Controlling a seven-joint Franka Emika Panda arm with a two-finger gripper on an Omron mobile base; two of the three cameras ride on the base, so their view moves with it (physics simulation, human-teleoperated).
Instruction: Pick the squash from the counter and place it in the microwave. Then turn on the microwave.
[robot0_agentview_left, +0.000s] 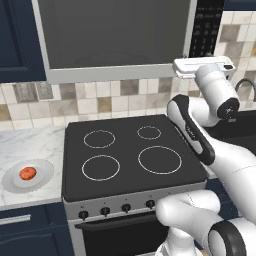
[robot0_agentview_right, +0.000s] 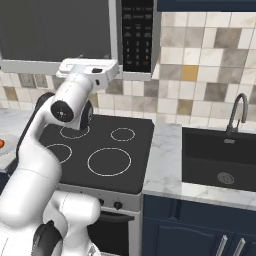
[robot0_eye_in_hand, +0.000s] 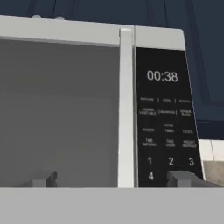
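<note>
The squash (robot0_agentview_left: 27, 173), a small orange-red lump, lies on a round white plate (robot0_agentview_left: 42, 176) on the marble counter (robot0_agentview_left: 30, 142) left of the stove. Above the stove hangs the microwave (robot0_agentview_left: 115, 32) with its dark glass door (robot0_eye_in_hand: 57, 113) shut. Its black keypad (robot0_eye_in_hand: 166, 127) on the right reads 00:38. My gripper (robot0_eye_in_hand: 113, 179) is raised in front of the microwave's lower right corner, far from the squash. It is open, with one fingertip (robot0_eye_in_hand: 43, 179) before the door glass and the other before the keypad, and nothing between them. My hand (robot0_agentview_left: 202, 67) sits just below the keypad.
A black stovetop (robot0_agentview_left: 130, 155) with white rings lies under the arm, and oven knobs (robot0_agentview_left: 115, 209) line its front. A dark sink (robot0_agentview_right: 220, 157) with a faucet (robot0_agentview_right: 239, 112) is set in the counter to the right. Tiled wall runs behind.
</note>
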